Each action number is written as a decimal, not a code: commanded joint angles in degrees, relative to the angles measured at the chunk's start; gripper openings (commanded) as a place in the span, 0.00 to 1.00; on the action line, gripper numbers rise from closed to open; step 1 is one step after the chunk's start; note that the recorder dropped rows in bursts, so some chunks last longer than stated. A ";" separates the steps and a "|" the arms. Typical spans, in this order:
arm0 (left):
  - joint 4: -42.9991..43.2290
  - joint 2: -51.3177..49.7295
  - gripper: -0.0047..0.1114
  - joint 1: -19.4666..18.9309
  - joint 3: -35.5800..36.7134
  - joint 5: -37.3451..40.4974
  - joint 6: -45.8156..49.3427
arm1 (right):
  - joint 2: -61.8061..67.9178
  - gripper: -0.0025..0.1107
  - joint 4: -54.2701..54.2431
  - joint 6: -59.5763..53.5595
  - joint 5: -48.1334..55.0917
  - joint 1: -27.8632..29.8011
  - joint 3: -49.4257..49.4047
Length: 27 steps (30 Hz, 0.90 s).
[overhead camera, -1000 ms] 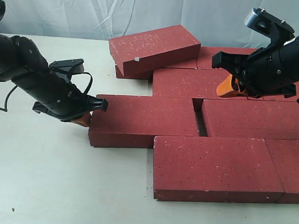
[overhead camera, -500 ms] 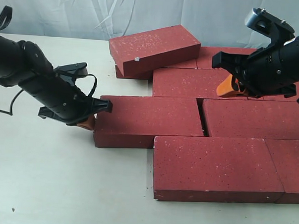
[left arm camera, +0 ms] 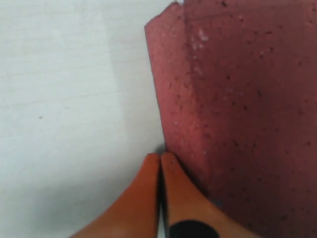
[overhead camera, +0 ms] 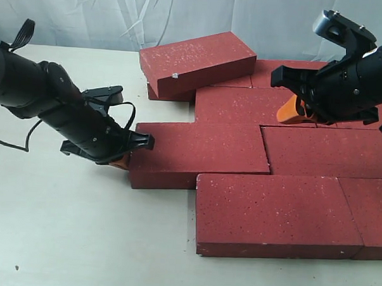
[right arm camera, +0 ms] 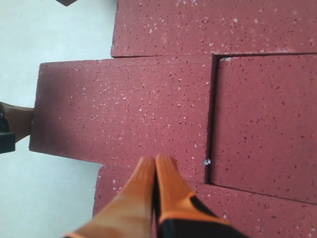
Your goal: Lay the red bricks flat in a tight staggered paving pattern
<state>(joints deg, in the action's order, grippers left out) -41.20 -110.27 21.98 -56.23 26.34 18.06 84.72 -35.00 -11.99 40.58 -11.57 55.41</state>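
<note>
Several red bricks lie flat in staggered rows on the table. My left gripper (overhead camera: 122, 160) is shut, its orange tips (left arm camera: 159, 157) pressed against the left end of the middle-row brick (overhead camera: 200, 155) (left arm camera: 237, 99). That brick now touches its right neighbour (overhead camera: 330, 151). One brick (overhead camera: 198, 61) with a small white chip rests tilted on the back row. My right gripper (overhead camera: 287, 112) (right arm camera: 155, 161) is shut and empty, hovering above the middle row. From there it looks down on the middle-row brick (right arm camera: 124, 109).
Two front-row bricks (overhead camera: 277, 213) sit tight against the middle row. The pale table (overhead camera: 60, 232) stretches to the left and front. A white cloth backdrop (overhead camera: 88, 18) hangs behind.
My left gripper has pushed the middle-row brick to the right, closing the gap to its right neighbour. The right arm has not moved.
</note>
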 commanded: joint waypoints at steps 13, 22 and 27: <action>4.23 -0.39 0.04 -0.40 -5.46 6.58 0.43 | -0.13 0.02 -0.14 -0.19 -0.84 0.08 -0.30; 4.88 -0.39 0.04 -2.43 -5.46 8.63 0.32 | 4.18 0.02 0.43 -1.39 -2.30 -3.29 -0.30; 4.88 -0.39 0.04 -2.43 -5.46 8.63 0.32 | 7.56 0.02 2.25 -2.90 -7.11 -5.59 -0.30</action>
<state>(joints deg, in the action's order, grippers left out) -36.16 -110.94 19.54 -61.36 34.78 18.28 90.92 -34.41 -13.97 36.86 -16.41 55.41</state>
